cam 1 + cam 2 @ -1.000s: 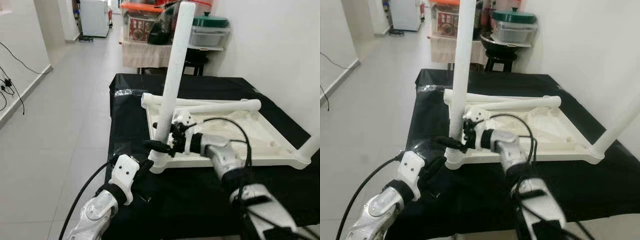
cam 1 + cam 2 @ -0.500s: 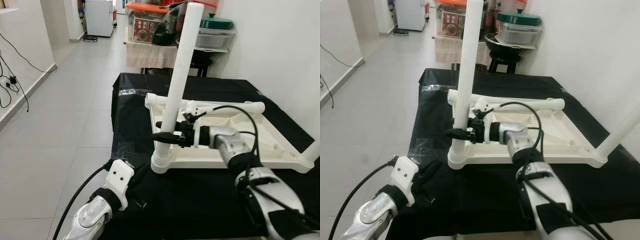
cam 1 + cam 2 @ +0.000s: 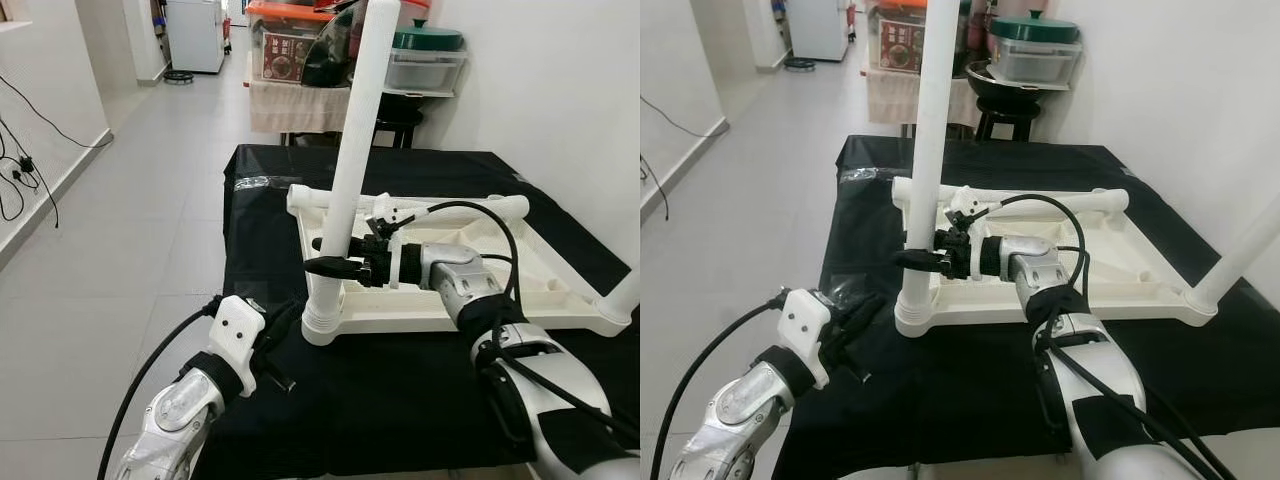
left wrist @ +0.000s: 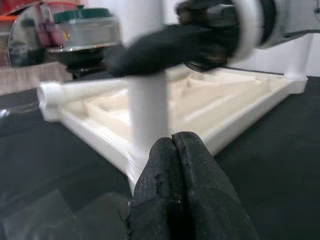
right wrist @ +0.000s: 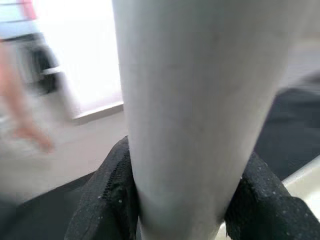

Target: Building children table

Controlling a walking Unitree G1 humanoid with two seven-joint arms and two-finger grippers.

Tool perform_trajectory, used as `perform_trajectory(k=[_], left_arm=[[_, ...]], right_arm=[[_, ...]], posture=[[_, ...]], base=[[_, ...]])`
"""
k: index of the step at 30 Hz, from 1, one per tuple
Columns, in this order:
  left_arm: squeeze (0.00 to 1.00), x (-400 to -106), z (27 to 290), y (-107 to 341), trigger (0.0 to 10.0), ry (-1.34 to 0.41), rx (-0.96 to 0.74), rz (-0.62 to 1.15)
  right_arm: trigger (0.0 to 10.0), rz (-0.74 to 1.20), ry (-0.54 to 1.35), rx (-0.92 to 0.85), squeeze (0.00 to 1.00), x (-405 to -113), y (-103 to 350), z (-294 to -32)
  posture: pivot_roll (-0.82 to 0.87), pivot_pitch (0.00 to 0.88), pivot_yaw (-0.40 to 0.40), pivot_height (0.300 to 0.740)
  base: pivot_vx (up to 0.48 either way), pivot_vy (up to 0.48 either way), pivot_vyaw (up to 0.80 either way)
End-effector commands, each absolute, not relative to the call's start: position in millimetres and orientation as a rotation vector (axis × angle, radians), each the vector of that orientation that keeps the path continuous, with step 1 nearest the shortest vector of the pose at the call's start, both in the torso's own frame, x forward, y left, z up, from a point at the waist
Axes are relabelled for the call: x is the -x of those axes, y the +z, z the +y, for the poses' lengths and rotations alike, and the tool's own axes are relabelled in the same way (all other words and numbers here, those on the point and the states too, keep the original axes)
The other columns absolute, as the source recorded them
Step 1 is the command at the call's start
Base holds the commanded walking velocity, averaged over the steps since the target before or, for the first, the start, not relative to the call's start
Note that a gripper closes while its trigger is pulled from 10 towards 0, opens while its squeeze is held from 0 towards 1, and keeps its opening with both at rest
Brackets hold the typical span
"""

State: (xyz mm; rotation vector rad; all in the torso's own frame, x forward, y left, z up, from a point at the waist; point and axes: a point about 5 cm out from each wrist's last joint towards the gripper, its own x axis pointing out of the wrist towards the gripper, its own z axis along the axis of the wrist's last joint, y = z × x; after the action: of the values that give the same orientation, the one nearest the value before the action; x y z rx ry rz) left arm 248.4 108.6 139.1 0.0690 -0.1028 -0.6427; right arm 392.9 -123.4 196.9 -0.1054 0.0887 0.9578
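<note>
A white children's table top lies upside down on a black-covered table. One white leg stands nearly upright in the near left corner socket. My right gripper is shut on that leg a little above the socket; in the right wrist view its fingers press the leg from both sides. My left gripper is shut on nothing, low on the black cloth just before the socket, left of it. A second leg lies across the top's far edge. A third leg stands at the right corner.
Behind the table a shelf carries storage boxes and a lidded pot, with a stool below. Open tiled floor runs along the left. A white wall is close on the right. Cables hang at the left wall.
The leg has stayed nearly upright in its socket, still held by my right gripper. My left gripper stayed near the leg's base. The camera has shifted slightly.
</note>
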Motion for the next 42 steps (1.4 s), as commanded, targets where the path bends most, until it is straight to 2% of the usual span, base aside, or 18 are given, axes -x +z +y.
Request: perform_trajectory(k=[1,3,5,8,11,18,19,20,26,27,28,29,31,34,35,36,37,42], left_arm=[[0.0,-246.0,109.6,132.8,10.0,-0.642,-0.049,-0.058],[0.0,-245.6,109.4,133.2,10.0,-0.642,-0.043,-0.045],[0.0,-246.9,108.3,131.7,10.0,-0.655,-0.052,-0.034],[0.0,-247.7,107.8,130.9,10.0,-0.662,-0.067,-0.031],[0.0,-251.4,106.2,130.5,10.0,-0.672,-0.089,-0.025],[0.0,-257.0,104.1,129.7,10.0,-0.677,-0.102,-0.019],[0.0,-257.6,104.0,129.7,10.0,-0.676,-0.101,-0.017],[0.0,-258.1,104.1,130.0,10.0,-0.676,-0.099,-0.012],[0.0,-258.4,103.4,130.6,10.0,-0.678,-0.098,-0.005],[0.0,-258.5,103.0,130.7,10.0,-0.678,-0.099,-0.003],[0.0,-258.7,102.5,130.6,10.0,-0.679,-0.101,-0.003],[0.0,-258.7,102.5,130.6,10.0,-0.679,-0.101,-0.003],[0.0,-259.3,101.7,130.8,10.0,-0.68,-0.103,-0.003],[0.0,-259.7,101.0,130.6,10.0,-0.683,-0.106,-0.002],[0.0,-260.3,100.1,130.6,10.0,-0.686,-0.11,-0.001],[0.0,-260.3,100.1,130.6,10.0,-0.686,-0.11,-0.001],[0.0,-260.7,99.3,130.7,10.0,-0.689,-0.113,-0.001],[0.0,-261.8,98.4,132.2,10.0,-0.691,-0.12,-0.003]], right_arm=[[0.0,0.059,0.446,0.033,0.0,-396.0,175.2,-134.3],[0.0,0.083,0.288,-0.034,0.0,-358.8,137.5,-106.5],[0.0,0.064,0.447,0.066,0.0,-334.0,123.8,-69.3],[0.0,0.019,0.481,0.072,0.0,-336.4,130.8,-64.9],[0.0,0.019,0.429,0.058,0.0,-347.0,133.9,-74.1],[0.0,0.026,0.378,0.057,0.0,-350.5,132.9,-79.3],[4.0,0.028,0.365,0.058,0.0,-351.3,133.1,-80.0],[10.0,0.038,0.336,0.068,0.0,-346.8,135.9,-78.3],[10.0,0.024,0.356,0.092,0.0,-346.1,149.3,-81.4],[10.0,0.0,0.446,0.1,0.02,-351.2,156.2,-84.6],[10.0,-0.013,0.63,0.097,1.0,-354.6,163.9,-86.0],[10.0,-0.013,0.63,0.097,1.0,-354.6,163.9,-86.0],[10.0,-0.055,0.911,0.125,1.0,-355.6,179.0,-92.2],[10.0,-0.08,1.002,0.158,1.0,-356.6,186.0,-96.0],[10.0,-0.08,1.037,0.156,0.93,-361.6,192.4,-99.4],[10.0,-0.08,1.037,0.156,0.93,-361.6,192.4,-99.4],[10.0,-0.072,1.09,0.157,0.0,-365.3,197.9,-100.5],[10.0,0.006,1.282,0.127,0.0,-368.8,207.1,-95.8]], posture=[[-0.03,0.0,-0.114,0.74],[-0.02,0.0,-0.102,0.74],[-0.03,0.0,-0.082,0.74],[-0.03,0.0,-0.08,0.74],[-0.02,0.0,-0.089,0.74],[-0.03,0.0,-0.073,0.74],[-0.03,0.0,-0.071,0.74],[-0.02,0.0,-0.068,0.74],[-0.01,0.0,-0.067,0.74],[-0.01,0.0,-0.069,0.74],[-0.01,0.0,-0.069,0.74],[-0.01,0.0,-0.069,0.74],[0.0,0.0,-0.07,0.74],[0.0,0.0,-0.071,0.74],[0.01,0.0,-0.075,0.74],[0.01,0.0,-0.075,0.74],[0.02,0.0,-0.08,0.74],[0.04,0.0,-0.098,0.74]], base=[[0.0,0.0,0.0],[0.0,0.0,0.0],[0.0,0.0,0.0],[0.0,0.0,0.0],[0.0,0.0,0.0],[0.0,0.0,0.0],[0.0,0.0,0.0],[0.0,0.0,0.0],[0.0,0.0,0.0],[0.0,0.0,0.0],[0.0,0.0,0.0],[0.0,0.0,0.0],[0.0,0.0,0.0],[0.0,0.0,0.0],[0.0,0.0,0.0],[0.0,0.0,0.0],[0.0,0.0,0.0],[0.0,0.0,0.0]])
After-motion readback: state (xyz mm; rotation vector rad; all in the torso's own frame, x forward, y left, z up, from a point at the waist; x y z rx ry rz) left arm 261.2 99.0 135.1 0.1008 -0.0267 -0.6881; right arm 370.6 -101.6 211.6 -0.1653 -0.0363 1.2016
